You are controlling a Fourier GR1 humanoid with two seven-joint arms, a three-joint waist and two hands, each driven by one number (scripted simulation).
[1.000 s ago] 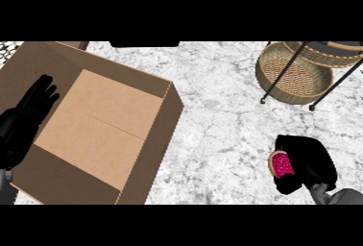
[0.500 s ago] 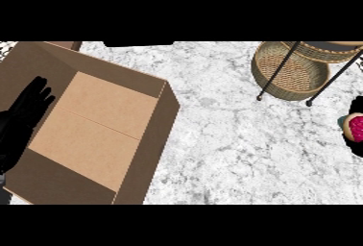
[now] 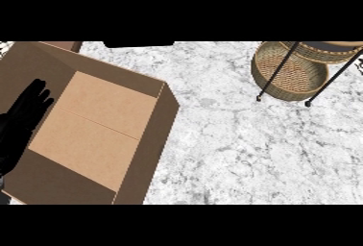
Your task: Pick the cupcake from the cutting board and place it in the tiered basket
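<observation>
Counter: you are looking steeply down on a white and grey marbled counter top (image 3: 234, 144); its bare part takes the middle and right of the view.
Box: a big open cardboard box (image 3: 92, 127) fills the left side, flaps spread, its pale floor bare where you can see it.
Basket: the tiered basket (image 3: 291, 72) stands at the upper right, woven trays in a thin black wire frame, its feet on the counter; you see straight into the lower tray, and a higher tray is cut by the top edge.
Left hand: your left hand (image 3: 21, 127) shows at the left edge over the box's left flap, fingers straight and released, holding nothing.
Right hand: it appears nowhere in your view, so you cannot tell what its fingers are doing.
Cupcake: you cannot see it anywhere, neither on the counter nor in the visible tray.
</observation>
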